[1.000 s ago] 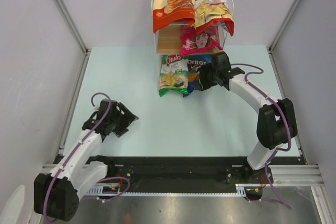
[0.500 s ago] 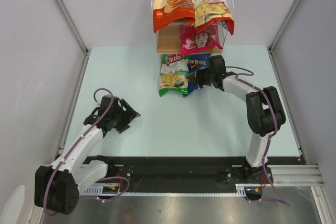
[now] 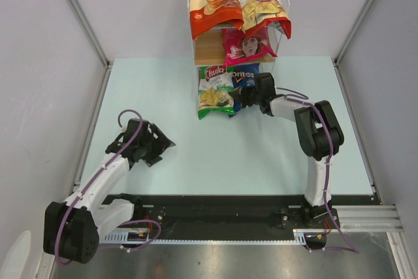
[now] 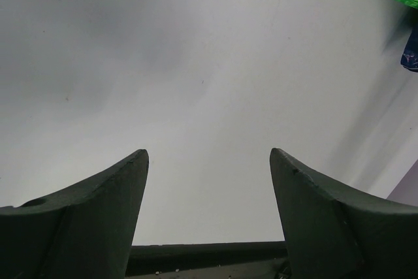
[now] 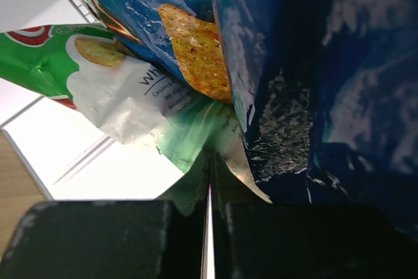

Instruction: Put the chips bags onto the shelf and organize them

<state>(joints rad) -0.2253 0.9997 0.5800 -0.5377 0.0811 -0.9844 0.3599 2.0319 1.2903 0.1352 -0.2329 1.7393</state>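
Right gripper [image 3: 251, 96]: jaws pressed shut, apparently pinching the side edge of glossy green Chuba bag. Glossy blue Doritos bag right beside it; close view crowded.

Blue bag sits at pale table [image 3: 196, 168] far edge, against foot of white-wire, wooden-board shelf [image 3: 209, 47]. Logo end toward shelf, long axis near-to-far.

Lift slowly, confirm one bag rises, keep logo end up.

Left gripper [image 3: 159, 147]: spread wide, empty, toward near-left corner.

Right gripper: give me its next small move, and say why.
Probably a slight lift. The right gripper looks shut on the edge of the green Chuba bag, which overlaps the blue Doritos bag on the table before the shelf; lifting first should free it.
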